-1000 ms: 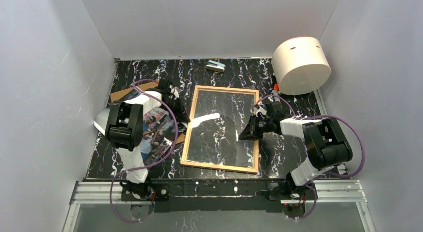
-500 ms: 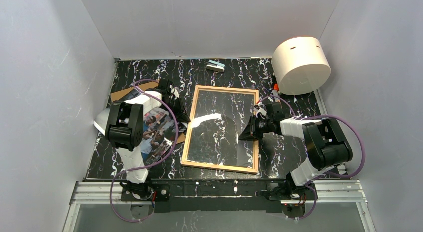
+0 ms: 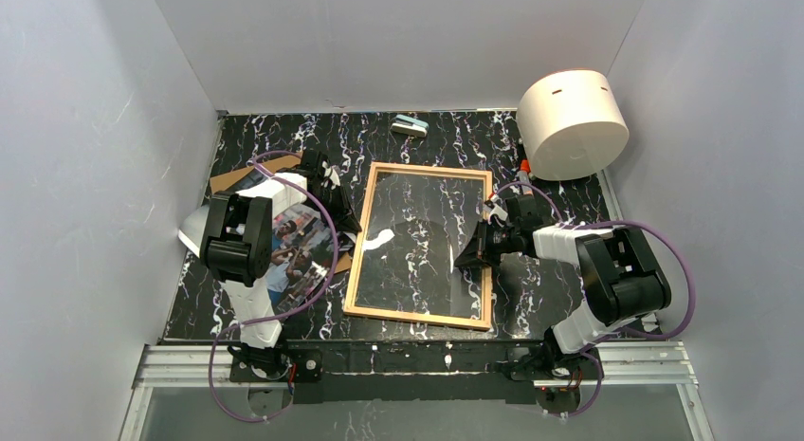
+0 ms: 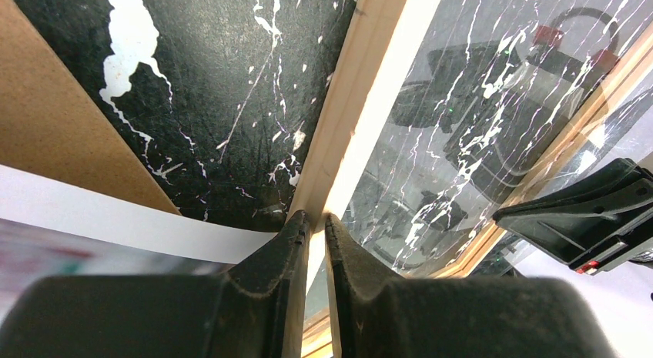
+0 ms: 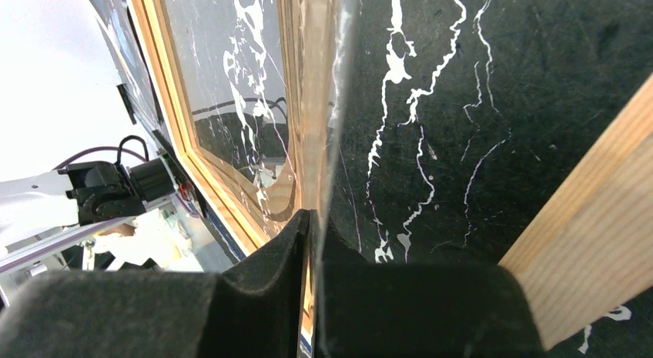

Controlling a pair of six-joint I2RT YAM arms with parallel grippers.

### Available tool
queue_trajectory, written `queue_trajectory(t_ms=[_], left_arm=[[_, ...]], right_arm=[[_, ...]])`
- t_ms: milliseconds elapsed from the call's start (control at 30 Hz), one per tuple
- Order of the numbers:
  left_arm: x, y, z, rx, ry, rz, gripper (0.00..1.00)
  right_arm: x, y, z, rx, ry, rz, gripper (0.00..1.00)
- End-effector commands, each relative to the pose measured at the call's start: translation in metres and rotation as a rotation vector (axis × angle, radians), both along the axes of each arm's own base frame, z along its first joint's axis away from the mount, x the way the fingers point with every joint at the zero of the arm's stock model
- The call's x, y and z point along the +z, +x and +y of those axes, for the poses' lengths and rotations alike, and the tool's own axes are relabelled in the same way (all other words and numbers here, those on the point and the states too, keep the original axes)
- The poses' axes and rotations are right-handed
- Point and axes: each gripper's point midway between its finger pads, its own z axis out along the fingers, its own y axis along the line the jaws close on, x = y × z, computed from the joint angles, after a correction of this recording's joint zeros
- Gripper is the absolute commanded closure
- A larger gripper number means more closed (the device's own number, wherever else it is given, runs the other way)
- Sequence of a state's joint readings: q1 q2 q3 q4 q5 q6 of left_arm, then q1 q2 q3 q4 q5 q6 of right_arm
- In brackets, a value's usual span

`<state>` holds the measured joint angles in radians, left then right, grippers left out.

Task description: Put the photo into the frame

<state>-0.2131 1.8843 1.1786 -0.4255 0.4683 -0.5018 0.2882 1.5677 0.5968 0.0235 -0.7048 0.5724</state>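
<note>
**Q:** How does the big stuff lie on the table (image 3: 559,299)?

**A:** The frame (image 3: 422,240) is mid-table. Its long axis runs from the near edge to the far edge, slightly skewed. The marble shows through the glass, so there is nothing in it yet.

**Q:** And the photo?

**A:** The photo (image 3: 301,254) is face up toward the table's left edge, partly under your left arm. One corner comes just beside the frame's left rail. It rests on the brown backing board (image 3: 228,181). Its long axis is at a clear angle to the frame's.

**Q:** Grippers?

**A:** The left gripper (image 4: 312,217) is narrow and pinches the frame's left rail, with wood between its fingers. The right gripper (image 5: 310,213) is narrow too, clamped on the edge of the glass, inside the frame's right rail.

**Q:** What does the coming move turn on?

**A:** My judgement: the photo lies left of the frame, so your left arm is the nearer one. That arm is busy on the rail, though. You'd need to free it, then carry the print rightward across that rail with the long axes aligned.
</note>
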Motion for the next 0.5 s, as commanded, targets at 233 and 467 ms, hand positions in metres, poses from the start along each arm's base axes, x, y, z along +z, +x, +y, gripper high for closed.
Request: queue_trajectory(t_ms=[233,467], left_arm=[[-0.021,-0.005,0.008,-0.003,0.070,0.038,0.88],[-0.021,-0.005,0.006,-0.009,0.059,0.040,0.85]], right_arm=[[0.004,-0.006,0.004,0.033,0.042,0.000,0.84],[0.009,-0.003,0.010,0.062,0.091,-0.015,0.76]])
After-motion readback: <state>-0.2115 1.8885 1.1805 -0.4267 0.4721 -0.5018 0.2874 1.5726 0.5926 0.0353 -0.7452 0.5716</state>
